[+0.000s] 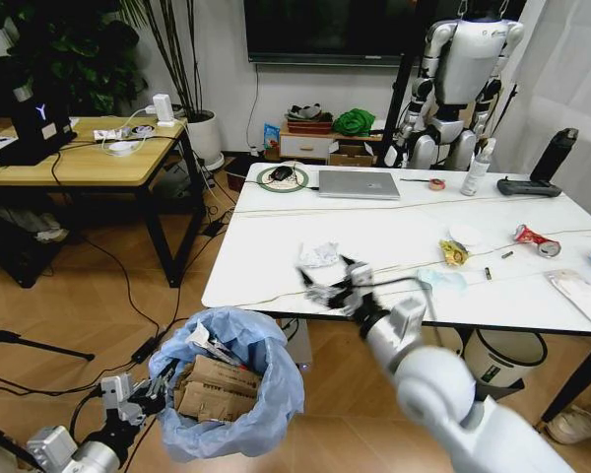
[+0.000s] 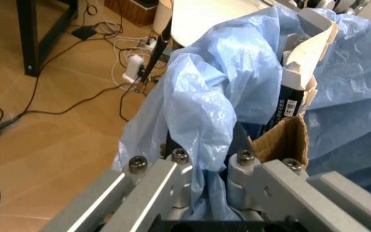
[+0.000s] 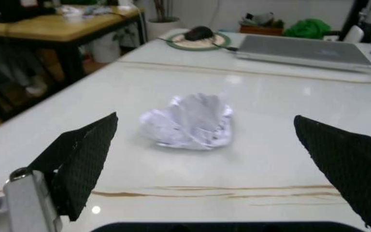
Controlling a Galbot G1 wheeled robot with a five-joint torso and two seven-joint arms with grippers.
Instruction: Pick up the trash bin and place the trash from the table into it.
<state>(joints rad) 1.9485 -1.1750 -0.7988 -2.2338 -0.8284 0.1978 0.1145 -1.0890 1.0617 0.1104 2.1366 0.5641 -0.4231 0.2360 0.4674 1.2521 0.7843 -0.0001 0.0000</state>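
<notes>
Now the right pincer (image 1: 327,287), spread wide, hovers near the table (image 1: 276,232) edge facing crumpled paper (image 3: 189,121).

Our right gripper (image 1: 327,284) reaches forward, fingers spread wide; our left gripper (image 1: 161,379) sits low, clamped.

Little could be read: a glowing "Y"-like sign stood on the black device (image 1: 41,118) on the light-wood desk (image 1: 89,163). In the left wrist view, small white print ran down the dark side of a box (image 2: 290,104) inside the trash bin (image 2: 211,111), but its letters were too small to make out. Dark print on the cardboard (image 1: 222,386) in the bin was likewise illegible.
</notes>
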